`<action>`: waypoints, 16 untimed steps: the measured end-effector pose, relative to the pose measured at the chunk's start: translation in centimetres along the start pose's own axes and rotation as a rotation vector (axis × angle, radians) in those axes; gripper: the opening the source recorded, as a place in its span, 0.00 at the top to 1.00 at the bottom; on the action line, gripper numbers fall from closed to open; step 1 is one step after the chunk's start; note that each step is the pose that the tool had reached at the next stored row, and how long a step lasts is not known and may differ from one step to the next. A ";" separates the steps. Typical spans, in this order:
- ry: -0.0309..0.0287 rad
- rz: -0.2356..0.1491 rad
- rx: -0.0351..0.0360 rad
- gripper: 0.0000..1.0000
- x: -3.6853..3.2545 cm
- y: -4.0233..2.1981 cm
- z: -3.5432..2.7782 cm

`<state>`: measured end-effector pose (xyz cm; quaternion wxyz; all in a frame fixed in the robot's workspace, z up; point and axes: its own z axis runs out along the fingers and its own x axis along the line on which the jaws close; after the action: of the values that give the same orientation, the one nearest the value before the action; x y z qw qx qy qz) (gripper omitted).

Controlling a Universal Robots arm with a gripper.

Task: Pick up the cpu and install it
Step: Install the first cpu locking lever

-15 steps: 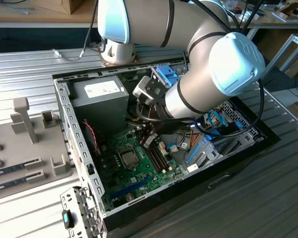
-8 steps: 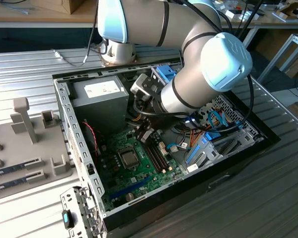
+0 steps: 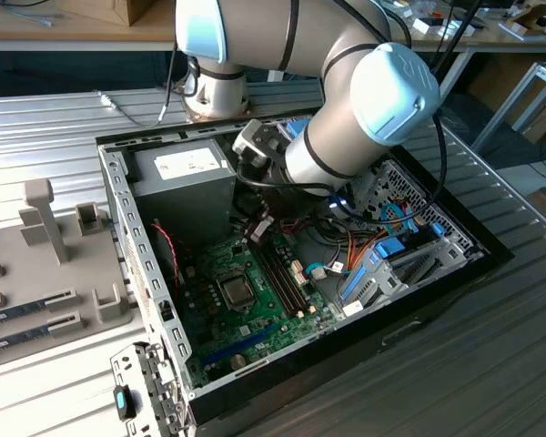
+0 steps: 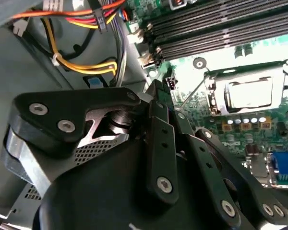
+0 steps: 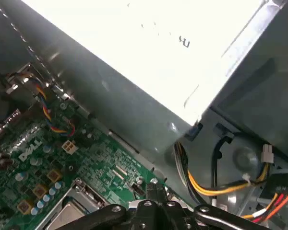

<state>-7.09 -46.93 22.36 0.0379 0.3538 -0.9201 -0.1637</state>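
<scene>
Reaching down into the open computer case in the exterior view, the arm hangs over the motherboard beside the grey power-supply box, and the cpu lies in the middle of the board as a small dark-looking square inside its socket frame, just beside the memory slots on the exterior view's right; the case rests on a ribbed metal table, with a grey fixture tray on the exterior view's left. In the second wrist view the claw shows its black fingers drawn together to a narrow tip with nothing between them, poised near the socket frame, while the cpu gleams as a flat silver square already seated within that frame, and yellow and orange cables run close behind. Judging from this, any work at the socket is best done with a straight, slow descent, keeping the tips off the delicate socket surround and clear of the wiring. In the first wrist view the claw's tip hovers over the green board, the power-supply box looms bright beside it, and a corner of the cpu peeps out at the frame's edge.
</scene>
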 end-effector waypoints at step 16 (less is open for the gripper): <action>0.0526 0.014 0.0841 0.89 -0.16 3.34 -0.84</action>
<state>-8.95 -44.73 24.26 0.0484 0.3528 -0.9273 -0.1153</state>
